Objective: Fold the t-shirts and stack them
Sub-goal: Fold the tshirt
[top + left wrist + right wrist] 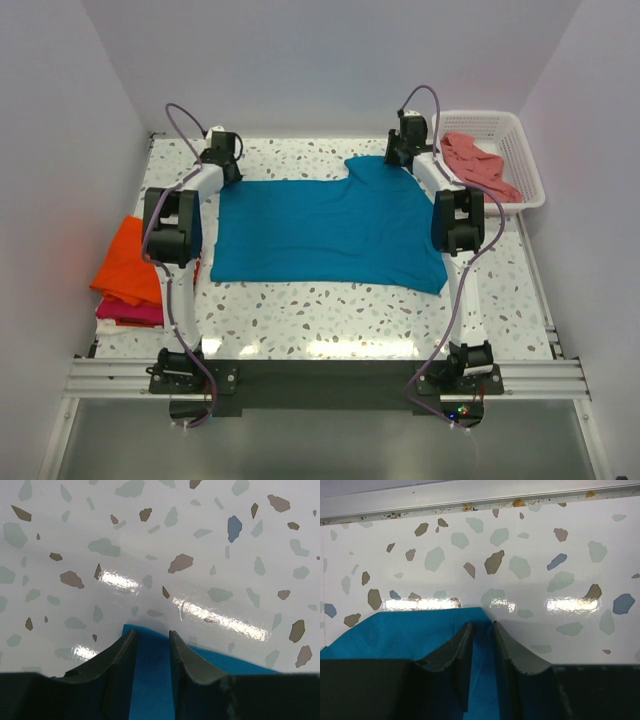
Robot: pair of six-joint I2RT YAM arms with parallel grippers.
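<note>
A teal-blue t-shirt lies spread flat in the middle of the table. My left gripper is down at its far left corner, my right gripper at its far right corner. In the left wrist view my left gripper has its jaws a narrow gap apart, with the teal cloth between them. In the right wrist view my right gripper stands the same way over the teal corner. A folded orange t-shirt lies on a magenta-red one at the left edge. A salmon-pink t-shirt lies crumpled in the basket.
A white lattice basket stands at the far right corner. The back rail of the table runs just beyond the right gripper. Speckled tabletop shows in front of the teal shirt.
</note>
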